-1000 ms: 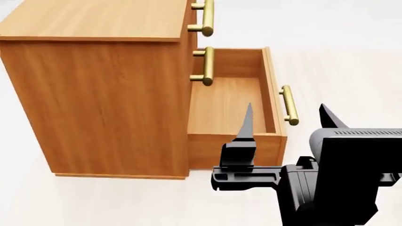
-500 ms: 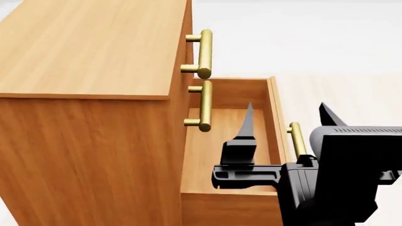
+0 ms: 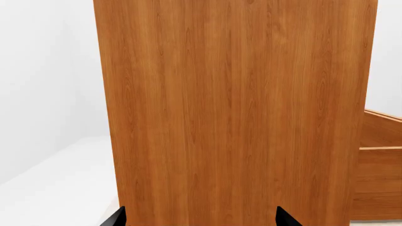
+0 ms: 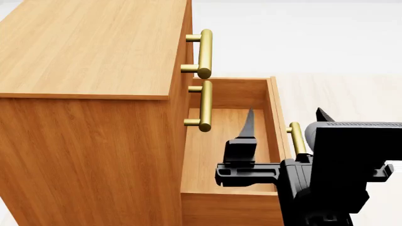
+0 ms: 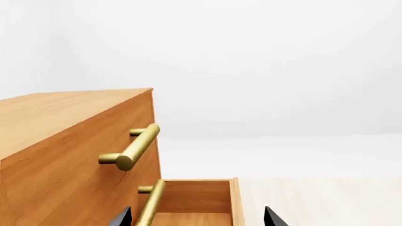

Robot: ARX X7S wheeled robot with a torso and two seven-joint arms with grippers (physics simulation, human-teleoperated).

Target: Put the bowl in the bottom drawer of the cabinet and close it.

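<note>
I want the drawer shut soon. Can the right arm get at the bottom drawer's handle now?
Probably yes: the right gripper is open, hovering above the bottom drawer, its handle unobstructed.

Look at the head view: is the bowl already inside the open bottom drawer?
No: the bottom drawer shows only bare wooden floor, with the right end effector above it.

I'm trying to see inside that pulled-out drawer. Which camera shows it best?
The head view: the bottom drawer stands open there, its bare wooden floor and brass handle visible, partly hidden by the right gripper. The right wrist view catches only its far end; the left wrist view only an outer corner.
</note>
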